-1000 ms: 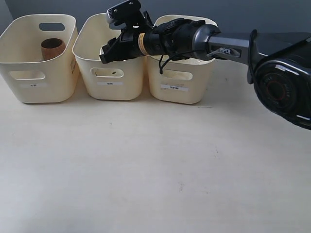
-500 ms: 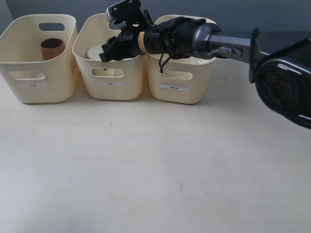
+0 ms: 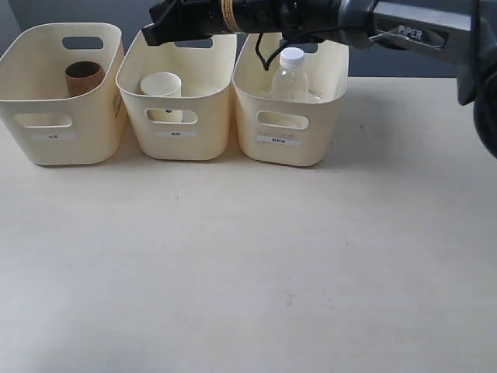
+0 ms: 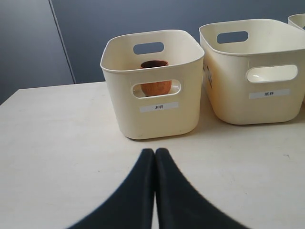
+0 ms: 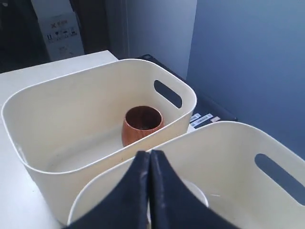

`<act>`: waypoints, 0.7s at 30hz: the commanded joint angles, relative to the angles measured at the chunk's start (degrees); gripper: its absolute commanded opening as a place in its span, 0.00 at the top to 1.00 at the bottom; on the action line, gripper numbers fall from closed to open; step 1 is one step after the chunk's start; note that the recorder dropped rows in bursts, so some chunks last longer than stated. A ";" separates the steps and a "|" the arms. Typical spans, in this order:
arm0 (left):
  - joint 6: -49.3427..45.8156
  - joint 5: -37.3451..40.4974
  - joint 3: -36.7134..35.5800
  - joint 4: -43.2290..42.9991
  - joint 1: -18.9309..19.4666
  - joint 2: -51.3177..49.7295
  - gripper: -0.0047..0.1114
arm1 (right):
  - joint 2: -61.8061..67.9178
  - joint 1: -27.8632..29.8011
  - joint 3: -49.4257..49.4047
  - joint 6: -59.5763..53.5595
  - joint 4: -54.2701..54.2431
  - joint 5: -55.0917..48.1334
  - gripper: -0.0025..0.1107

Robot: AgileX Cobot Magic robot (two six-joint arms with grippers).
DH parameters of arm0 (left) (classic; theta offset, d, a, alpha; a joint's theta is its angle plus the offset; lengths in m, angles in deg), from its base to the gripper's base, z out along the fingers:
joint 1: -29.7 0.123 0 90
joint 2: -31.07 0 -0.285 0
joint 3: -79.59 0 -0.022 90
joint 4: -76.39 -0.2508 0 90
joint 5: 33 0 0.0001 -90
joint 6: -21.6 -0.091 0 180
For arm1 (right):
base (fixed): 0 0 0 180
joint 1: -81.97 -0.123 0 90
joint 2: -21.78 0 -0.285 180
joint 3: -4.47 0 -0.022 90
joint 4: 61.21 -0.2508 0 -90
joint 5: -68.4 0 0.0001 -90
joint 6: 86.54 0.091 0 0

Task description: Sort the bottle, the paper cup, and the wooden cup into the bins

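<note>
Bins (image 3: 175, 148) stood in a row along the far edge of the table (image 3: 248, 272), each already holding one item. The right gripper (image 5: 148, 191) hung above the rim of the middle bin, its fingers pressed together with nothing between them; the right arm (image 3: 373, 19) reached in from the far right corner across the row. The left gripper (image 4: 155, 191) also had its fingers together and empty, high over the table in front of the bins.

The paper cup (image 3: 161, 87) stood upright in the middle bin. The wooden cup (image 5: 142, 125) stood upright in the bin nearest the far left corner. The bottle (image 3: 290, 76) stood upright, cap up, in the bin at the right end of the row.

One item per labelled bin indicated that sorting by material was complete. The raised gripper position probably served to clear the bin walls.
</note>
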 commanded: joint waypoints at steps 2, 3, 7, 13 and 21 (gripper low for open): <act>0.16 -0.80 0.07 -0.09 -0.16 -0.19 0.96 | -8.24 0.36 -11.44 -6.29 -0.01 -7.13 0.99; 0.16 -0.80 0.07 -0.09 -0.16 -0.19 0.96 | -9.62 0.36 -13.67 -7.16 -0.01 -8.47 0.99; 0.16 -0.80 0.07 -0.09 -0.16 -0.19 0.96 | -17.06 0.36 -23.61 -9.74 -0.01 -11.16 0.99; 0.16 -0.80 0.07 -0.09 -0.16 -0.19 0.96 | -29.39 0.36 -34.95 -10.40 -0.01 -14.92 0.99; 0.16 -0.80 0.07 -0.09 -0.16 -0.19 0.96 | -47.46 0.36 -48.73 -10.20 -0.01 -19.82 0.99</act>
